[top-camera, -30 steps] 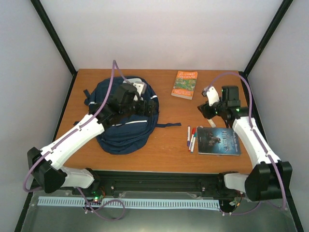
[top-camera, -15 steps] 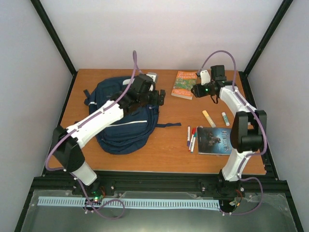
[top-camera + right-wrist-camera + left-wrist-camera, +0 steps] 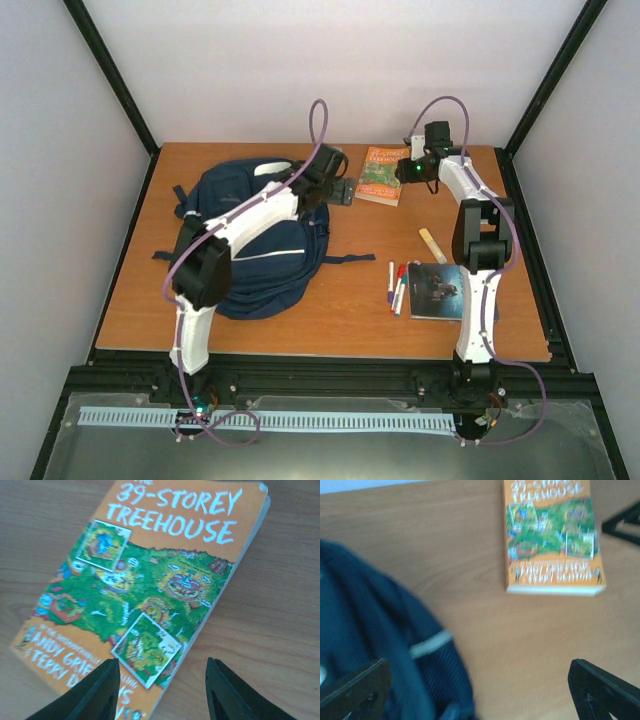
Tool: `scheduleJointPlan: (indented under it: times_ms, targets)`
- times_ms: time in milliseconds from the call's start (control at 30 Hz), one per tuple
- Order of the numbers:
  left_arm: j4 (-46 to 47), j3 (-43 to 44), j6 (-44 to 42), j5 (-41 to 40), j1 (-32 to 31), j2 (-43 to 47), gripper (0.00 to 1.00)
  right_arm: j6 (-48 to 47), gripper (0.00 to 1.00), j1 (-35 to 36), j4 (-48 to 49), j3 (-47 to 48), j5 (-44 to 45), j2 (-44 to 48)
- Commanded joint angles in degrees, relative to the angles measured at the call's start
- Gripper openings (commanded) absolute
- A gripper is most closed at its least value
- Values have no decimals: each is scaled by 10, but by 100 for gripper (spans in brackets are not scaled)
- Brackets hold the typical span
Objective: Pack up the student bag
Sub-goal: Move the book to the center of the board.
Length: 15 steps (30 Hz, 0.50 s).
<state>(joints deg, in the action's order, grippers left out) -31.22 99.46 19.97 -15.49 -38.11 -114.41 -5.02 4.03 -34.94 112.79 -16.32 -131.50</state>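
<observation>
Right now the right tool (image 3: 161, 680), jaws apart and empty, hangs over the orange book (image 3: 150, 590) by the surface's (image 3: 300, 320) far edge; the student bag (image 3: 250, 255) lies to its left, beside the left tool (image 3: 476, 680), spread wide.

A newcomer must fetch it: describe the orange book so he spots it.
Find the navy student bag on the left of the table. Right of it, by the far edge, lies the orange book. The other book, at the near edge, is dark; this shows green pictures.
</observation>
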Motion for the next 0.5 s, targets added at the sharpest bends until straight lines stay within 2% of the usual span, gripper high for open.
scheduleJointPlan:
  times_ms: [0,33,67,167,333,467]
  targets:
    - [-16,135,42,142,54,-108,93,37,46,-14,-47,55,-9,-49]
    - [-12,154,47,174,60,-128,86,38,44,-14,-46,57,-12,-53]
    - [-7,169,51,191,63,-144,84,40,42,-15,-46,58,-15,-57]
    - [6,213,57,206,66,-189,83,44,40,-15,-46,59,-27,-67]
    - [-33,330,82,231,72,-278,83,43,33,-16,-56,79,-37,-95]
    - [-30,351,96,251,73,-307,81,36,27,-16,-71,98,-50,-117]
